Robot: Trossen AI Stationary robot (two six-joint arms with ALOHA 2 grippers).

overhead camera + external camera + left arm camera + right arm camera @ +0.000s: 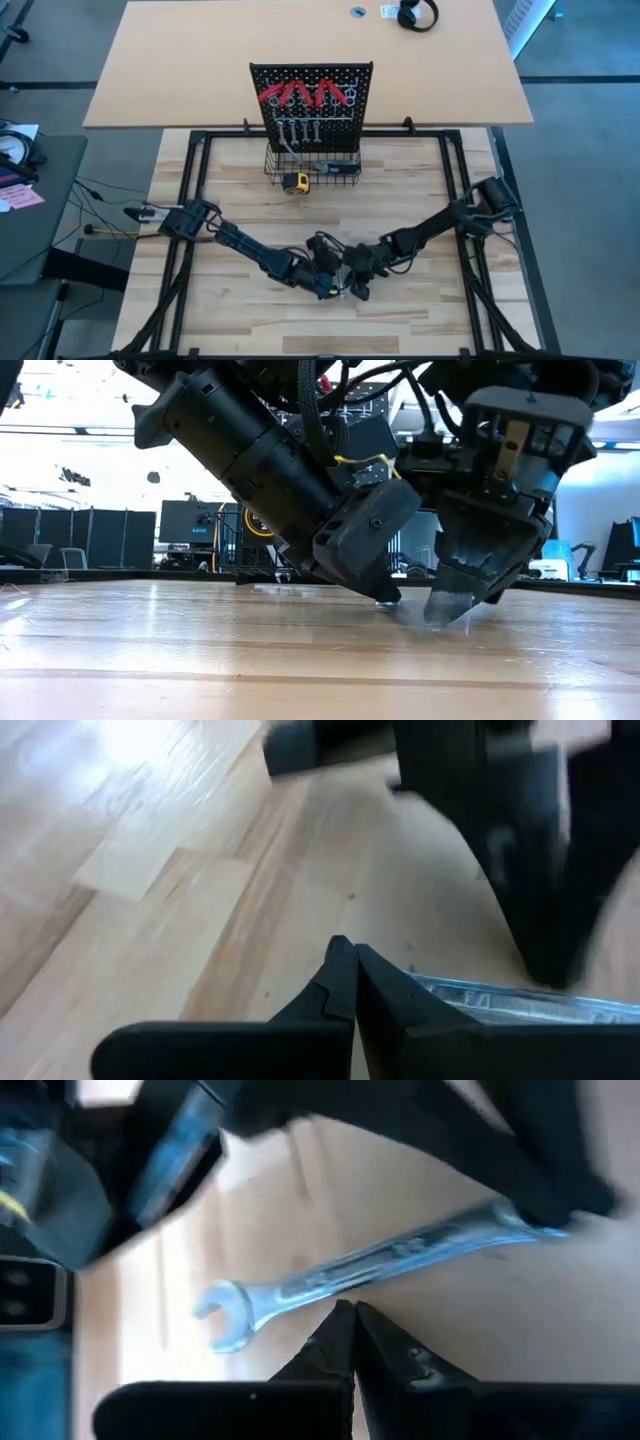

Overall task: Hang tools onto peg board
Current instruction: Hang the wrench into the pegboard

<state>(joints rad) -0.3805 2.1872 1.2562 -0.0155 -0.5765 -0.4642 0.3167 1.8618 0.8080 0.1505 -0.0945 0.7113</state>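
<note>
Both hands meet low over the near middle of the pale wooden table [250, 310]: the left hand [352, 970] pinched together, the right hand [350, 1325] together too, seemingly just beside a slim silver wrench [360, 1265] lying flat. Farther back stands the upright black perforated peg board [312, 95], carrying red-handled pliers [305, 95].

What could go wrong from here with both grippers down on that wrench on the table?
1. The wrench lies flat on the table, and the shut right gripper shows its tips beside the shaft, so it may have closed on nothing and lift off empty.
2. The left gripper, shut at the wrench's other end, could nudge or spin it away.
3. The two grippers are crowded close together and could collide.
</note>
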